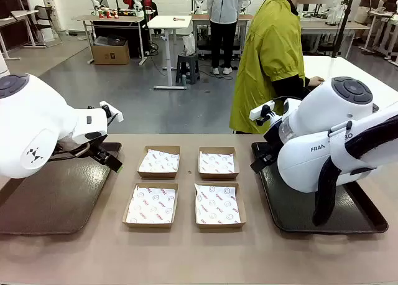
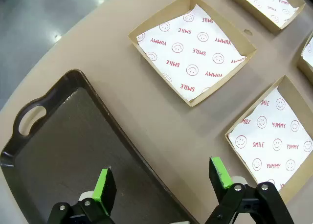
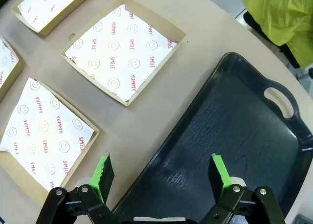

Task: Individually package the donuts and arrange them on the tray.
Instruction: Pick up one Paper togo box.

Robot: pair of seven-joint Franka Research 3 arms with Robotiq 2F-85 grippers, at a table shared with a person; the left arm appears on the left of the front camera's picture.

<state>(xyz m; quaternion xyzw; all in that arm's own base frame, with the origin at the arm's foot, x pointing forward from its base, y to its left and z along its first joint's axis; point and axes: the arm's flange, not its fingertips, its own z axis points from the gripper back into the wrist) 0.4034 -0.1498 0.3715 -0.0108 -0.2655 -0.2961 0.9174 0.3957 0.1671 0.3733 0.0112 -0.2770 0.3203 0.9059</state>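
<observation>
First, front view: four paper-lined boxes [image 1: 159, 149] sit in a two-by-two grid at mid-table. The left tray [image 1: 56, 198], brown, lies at picture left under the left arm [image 1: 37, 132]. The right tray [image 1: 292, 213], dark, lies at picture right under the right arm [image 1: 323, 142]. A person [image 1: 267, 55] in a yellow-green jacket stands at the far side.

Left wrist view: the left gripper [image 2: 161, 179] hangs over the near edge of the left tray, jaws wide, nothing between them. Two boxes lie just beyond on the table.

Right wrist view: the right gripper [image 3: 160, 170] hangs over the edge of the right tray, jaws wide, nothing between them. Boxes lie beside the tray, apart from it.
</observation>
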